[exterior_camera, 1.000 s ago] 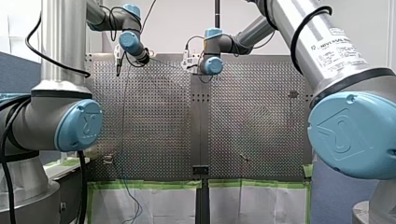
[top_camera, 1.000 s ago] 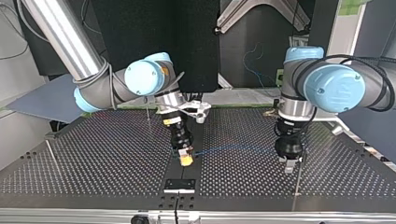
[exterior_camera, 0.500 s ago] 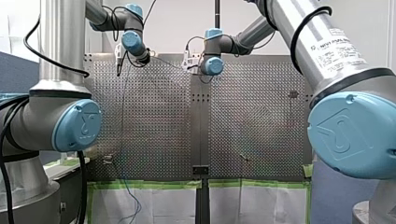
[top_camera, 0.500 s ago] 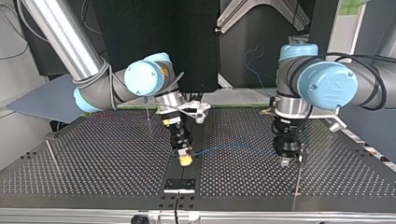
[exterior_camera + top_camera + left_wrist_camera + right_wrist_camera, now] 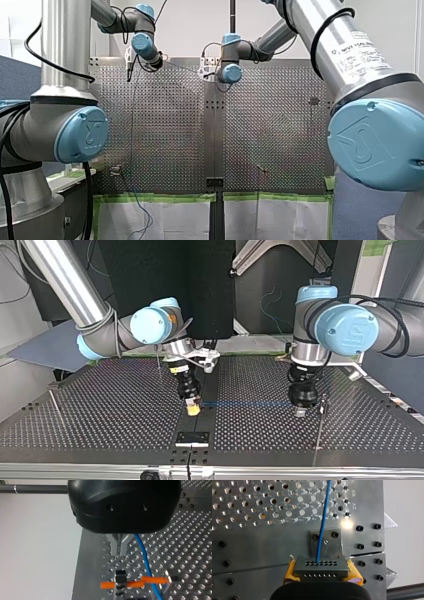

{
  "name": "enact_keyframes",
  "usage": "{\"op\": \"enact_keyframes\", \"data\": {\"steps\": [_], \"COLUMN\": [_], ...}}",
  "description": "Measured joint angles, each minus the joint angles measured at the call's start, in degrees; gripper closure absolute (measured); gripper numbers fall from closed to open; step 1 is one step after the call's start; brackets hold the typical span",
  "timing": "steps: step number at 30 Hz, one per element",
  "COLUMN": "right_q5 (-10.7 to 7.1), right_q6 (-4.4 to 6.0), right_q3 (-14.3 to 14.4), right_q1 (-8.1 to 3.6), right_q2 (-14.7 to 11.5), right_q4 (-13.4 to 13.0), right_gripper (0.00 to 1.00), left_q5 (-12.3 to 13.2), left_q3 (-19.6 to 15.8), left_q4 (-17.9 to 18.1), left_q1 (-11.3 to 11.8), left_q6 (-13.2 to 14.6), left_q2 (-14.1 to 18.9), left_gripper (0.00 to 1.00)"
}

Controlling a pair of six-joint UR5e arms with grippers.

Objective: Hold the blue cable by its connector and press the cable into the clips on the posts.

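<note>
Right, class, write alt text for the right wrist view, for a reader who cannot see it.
The yellow pads of my right gripper clamp a grey connector with rows of small holes. A blue cable leaves the connector and runs straight ahead over the perforated metal table.

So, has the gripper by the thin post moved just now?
Yes. In the top view my left gripper has slid toward the view's left, away from the thin post.
</note>
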Motion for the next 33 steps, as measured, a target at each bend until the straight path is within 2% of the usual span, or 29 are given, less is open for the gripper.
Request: {"op": "enact_keyframes", "data": {"steps": [8, 19, 27, 33], "right_q5": [0.11, 0.52, 3.03, 5.28], "right_q6": [-0.07, -0.24, -0.52, -0.97], "right_q3": [0.95, 4.92, 9.05, 11.92], "right_q1": [-1.05, -1.1, -0.71, -0.54], "right_q2": [0.04, 0.0, -0.03, -0.03], "right_q4": [0.01, -0.05, -0.18, -0.68], "right_gripper": [1.0, 1.0, 1.0, 1.0], "left_q5": [0.66, -1.01, -3.41, -5.36], "left_q3": [-1.49, -6.75, -7.62, -7.7], "left_q4": [1.06, 6.42, 8.69, 9.97], "left_q1": [-0.97, -3.6, -6.01, -8.73], "left_q6": [-0.1, -0.05, 1.05, 1.09], "left_q2": [0.01, -0.55, -3.33, -5.98], "left_gripper": [1.0, 1.0, 1.0, 1.0]}}
